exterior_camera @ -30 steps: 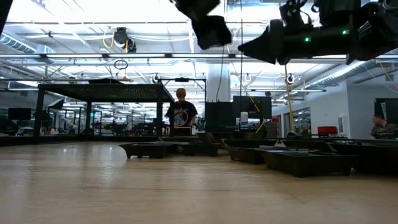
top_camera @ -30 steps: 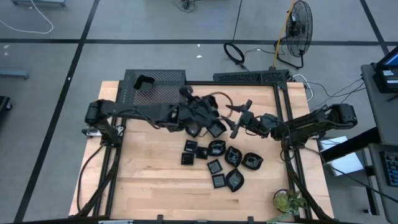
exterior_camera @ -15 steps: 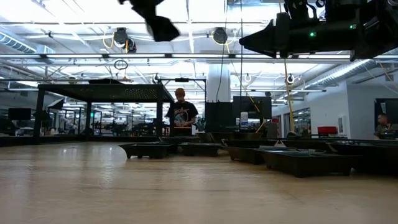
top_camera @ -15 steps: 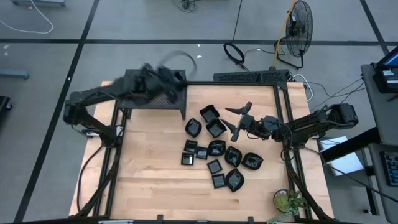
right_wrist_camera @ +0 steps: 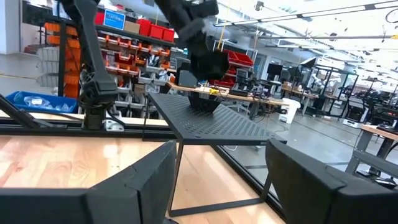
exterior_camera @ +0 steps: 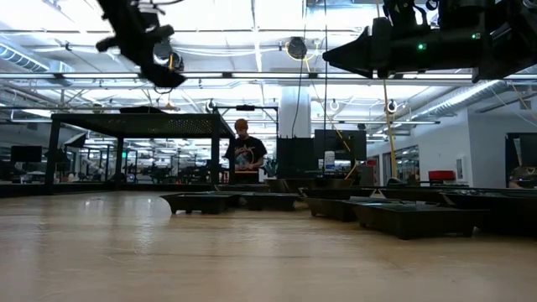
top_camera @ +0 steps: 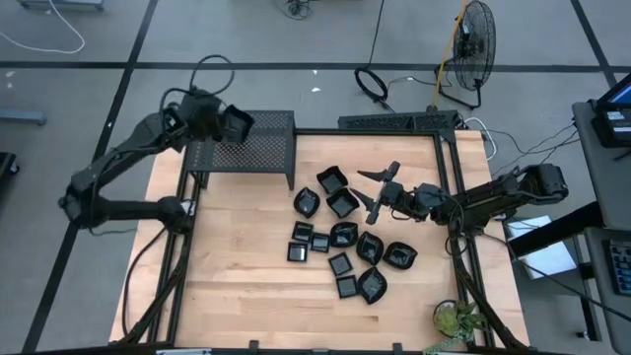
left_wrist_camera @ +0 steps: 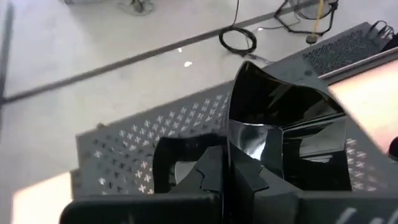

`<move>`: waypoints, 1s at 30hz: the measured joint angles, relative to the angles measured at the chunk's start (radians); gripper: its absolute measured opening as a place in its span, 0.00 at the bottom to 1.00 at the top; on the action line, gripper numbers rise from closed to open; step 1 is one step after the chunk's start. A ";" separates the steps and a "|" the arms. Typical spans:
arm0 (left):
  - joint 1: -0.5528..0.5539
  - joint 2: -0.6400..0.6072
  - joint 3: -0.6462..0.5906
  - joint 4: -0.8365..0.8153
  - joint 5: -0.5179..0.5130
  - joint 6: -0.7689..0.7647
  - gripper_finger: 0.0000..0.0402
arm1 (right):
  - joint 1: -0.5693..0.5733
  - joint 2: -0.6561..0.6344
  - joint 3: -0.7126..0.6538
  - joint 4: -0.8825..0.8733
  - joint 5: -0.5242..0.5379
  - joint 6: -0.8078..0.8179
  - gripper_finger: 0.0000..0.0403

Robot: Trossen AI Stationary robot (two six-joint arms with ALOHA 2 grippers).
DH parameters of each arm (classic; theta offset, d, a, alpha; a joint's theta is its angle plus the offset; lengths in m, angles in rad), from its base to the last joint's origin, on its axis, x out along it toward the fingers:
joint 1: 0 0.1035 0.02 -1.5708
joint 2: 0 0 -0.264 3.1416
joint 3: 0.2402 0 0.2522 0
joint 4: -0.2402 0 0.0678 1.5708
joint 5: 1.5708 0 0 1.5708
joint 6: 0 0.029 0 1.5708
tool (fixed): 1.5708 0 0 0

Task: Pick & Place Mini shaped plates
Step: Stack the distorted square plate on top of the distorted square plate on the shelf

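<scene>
My left gripper (top_camera: 223, 122) hangs over the left part of the black mesh rack (top_camera: 264, 148), shut on a glossy black square mini plate (top_camera: 237, 124). In the left wrist view another plate (left_wrist_camera: 180, 163) lies on the rack's top behind my fingers. Several more mini plates (top_camera: 340, 235) rest flat on the wooden table in a loose cluster right of centre. My right gripper (top_camera: 379, 191) is open and hovers just right of that cluster, touching nothing; its wrist view looks toward the rack (right_wrist_camera: 211, 121). My left gripper pinches the square plate by its side wall (left_wrist_camera: 252, 146) near one corner, one finger seemingly inside the dish and one outside. The plate is lifted clear above the rack top and tilted, its hollow turned toward the gripper (left_wrist_camera: 211, 171).
The rack stands at the table's far left corner on thin legs. Bare wood (top_camera: 237, 286) lies along the near and left parts of the table. A small plant (top_camera: 455, 320) sits at the near right corner. A person (exterior_camera: 244, 153) stands in the room beyond the far edge.
My left gripper, shut on the square plate, has swung fast from above the plate cluster at the table's middle toward the far left, and now stands over the rack's left part. The plates on the table and my right arm have kept still.
</scene>
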 joint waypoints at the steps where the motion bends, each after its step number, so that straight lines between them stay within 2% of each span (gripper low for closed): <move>1: 0.024 -0.013 -0.037 0.022 0.005 0.000 0.02 | 0.000 0.000 0.000 0.000 0.000 0.003 0.58; 6: 0.109 -0.031 -0.145 0.043 0.044 0.014 0.01 | 0.000 0.000 0.000 0.000 0.000 0.014 0.57; 14: 0.129 -0.032 -0.157 0.057 0.076 0.089 0.01 | -0.002 0.000 0.000 0.000 0.000 0.014 0.57; 30: 0.124 -0.034 -0.157 0.055 0.051 0.115 0.25 | -0.002 0.000 0.000 0.000 0.000 0.017 0.56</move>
